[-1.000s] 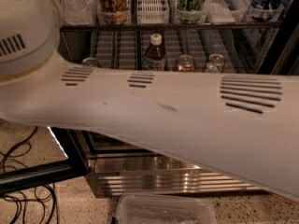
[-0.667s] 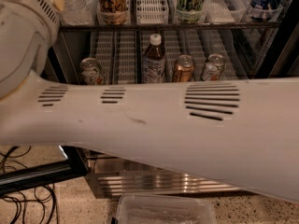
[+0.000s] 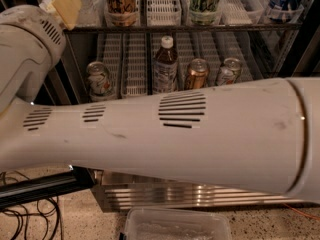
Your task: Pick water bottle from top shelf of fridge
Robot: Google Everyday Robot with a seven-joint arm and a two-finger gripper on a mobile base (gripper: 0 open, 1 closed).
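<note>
The end effector (image 3: 64, 6) sits up in the top-left corner, only a pale yellow piece of it showing past the rounded white joint; whether it is apart or together, I cannot tell. Just beside it on its right stands the water bottle (image 3: 91, 3), clear and ribbed, cap cut off by the frame edge, at the left end of the top shelf (image 3: 200, 28); touching or not, I cannot say. Along that shelf are two tall cans (image 3: 121, 1); on the rack below stand the brown-drink bottle (image 3: 165, 66) and short cans (image 3: 196, 73). The thick white arm (image 3: 190, 129) sweeps across the middle, hiding much of the fridge (image 3: 200, 195). I'd call this the reach, closing on the bottle, with no grasp confirmed; the next move calls for squaring up on the bottle's body, clamping firmly, then drawing it straight out clear of the tall can alongside.
</note>
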